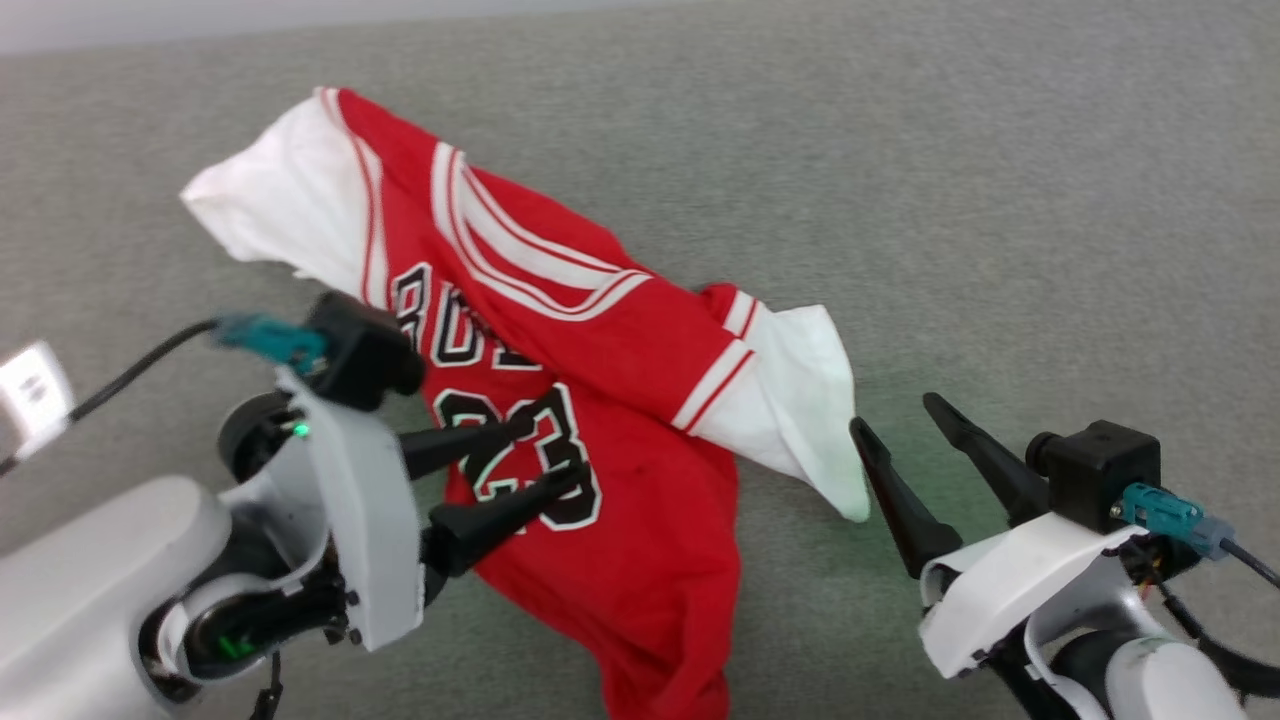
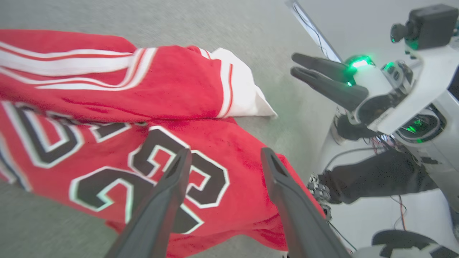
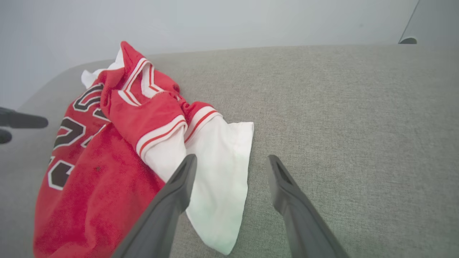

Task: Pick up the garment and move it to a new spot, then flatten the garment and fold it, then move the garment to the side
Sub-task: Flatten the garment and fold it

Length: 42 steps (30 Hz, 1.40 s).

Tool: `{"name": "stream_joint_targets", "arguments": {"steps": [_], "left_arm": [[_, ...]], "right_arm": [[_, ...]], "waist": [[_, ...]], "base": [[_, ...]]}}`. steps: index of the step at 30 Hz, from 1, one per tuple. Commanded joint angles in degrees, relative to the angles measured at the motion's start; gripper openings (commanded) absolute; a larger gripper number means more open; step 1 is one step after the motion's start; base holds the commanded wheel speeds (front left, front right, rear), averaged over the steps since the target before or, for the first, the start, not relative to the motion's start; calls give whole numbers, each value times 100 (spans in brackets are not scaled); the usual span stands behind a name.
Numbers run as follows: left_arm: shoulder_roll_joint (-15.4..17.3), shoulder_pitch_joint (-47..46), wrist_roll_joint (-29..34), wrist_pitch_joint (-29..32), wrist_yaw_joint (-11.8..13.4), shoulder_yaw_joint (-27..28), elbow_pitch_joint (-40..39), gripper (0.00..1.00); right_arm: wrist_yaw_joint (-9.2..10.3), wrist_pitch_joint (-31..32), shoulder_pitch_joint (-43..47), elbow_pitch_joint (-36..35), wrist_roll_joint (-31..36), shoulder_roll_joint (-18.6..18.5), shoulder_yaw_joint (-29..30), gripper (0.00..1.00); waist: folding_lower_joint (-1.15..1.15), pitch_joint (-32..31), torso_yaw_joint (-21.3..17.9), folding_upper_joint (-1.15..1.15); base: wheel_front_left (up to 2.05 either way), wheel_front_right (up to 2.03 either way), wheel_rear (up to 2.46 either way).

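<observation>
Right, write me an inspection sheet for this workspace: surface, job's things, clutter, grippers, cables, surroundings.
Surface: grey fabric surface, evenly textured.
Job's things: red jersey crumpled, folded over itself, chest number showing, white sleeve toward the right gripper.
Clutter: nothing seen.
Grippers: left gripper open over the number, holding nothing; right gripper open beside the sleeve, holding nothing.
Cables: black cable with teal plug at the left wrist camera; another teal plug at the right.
Surroundings: pale wall beyond the surface; white socket-like block at the head view's left edge.
</observation>
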<state>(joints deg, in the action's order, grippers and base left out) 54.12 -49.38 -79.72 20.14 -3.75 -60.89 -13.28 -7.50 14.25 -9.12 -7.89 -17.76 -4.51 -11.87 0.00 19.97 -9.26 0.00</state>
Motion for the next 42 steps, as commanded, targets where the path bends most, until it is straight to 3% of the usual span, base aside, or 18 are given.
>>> {"name": "stream_joint_targets", "arguments": {"steps": [1,11,15,19,25,28,33,38,39,40,42], "left_arm": [[11,198,74,-287,35,60,47,100],[-264,1220,1073,-3098,543,487,986,100],[-548,1606,1469,-3504,734,774,1397,100],[-1095,2134,2101,-3528,759,1783,1581,100],[-1977,3018,3206,-3522,341,3438,1709,100],[-2327,3278,3587,-3523,51,4005,1791,100],[-2709,3514,4032,-3524,-213,4548,1819,100],[-2882,3602,4252,-3523,-332,4779,1840,100],[-2902,3609,4277,-3524,-342,4809,1840,100],[-2920,3615,4288,-3523,-357,4837,1838,100],[-2945,3618,4308,-3524,-373,4879,1830,100]], "right_arm": [[2,131,-84,-70,32,-127,-42,100],[2,1544,-271,-603,-102,-1330,-594,100],[2,2092,-393,-774,-247,-1807,-818,100],[2,2484,-480,-957,-404,-2123,-844,100],[2,2949,-606,-1185,-486,-2391,-828,100],[2,3122,-689,-1223,-503,-2486,-813,100],[2,3242,-722,-1216,-528,-2550,-836,100],[2,3177,-741,-1192,-504,-2496,-882,100],[2,3161,-747,-1184,-497,-2485,-893,95],[2,3155,-754,-1177,-491,-2479,-916,49],[2,3106,-775,-1156,-482,-2463,-942,31]], "waist": [[0,-101,224,0],[0,-103,840,0],[0,-73,1036,0],[0,-31,1245,0],[0,88,1473,0],[0,159,1545,0],[0,242,1602,0],[0,283,1584,0],[0,289,1575,0],[0,297,1566,0],[0,309,1552,0]], "base": [[0,0,0],[0,0,0],[0,0,0],[0,0,0],[0,0,0],[0,0,0],[0,0,0],[0,0,0],[0,0,0],[0,0,0],[0,0,0]]}}
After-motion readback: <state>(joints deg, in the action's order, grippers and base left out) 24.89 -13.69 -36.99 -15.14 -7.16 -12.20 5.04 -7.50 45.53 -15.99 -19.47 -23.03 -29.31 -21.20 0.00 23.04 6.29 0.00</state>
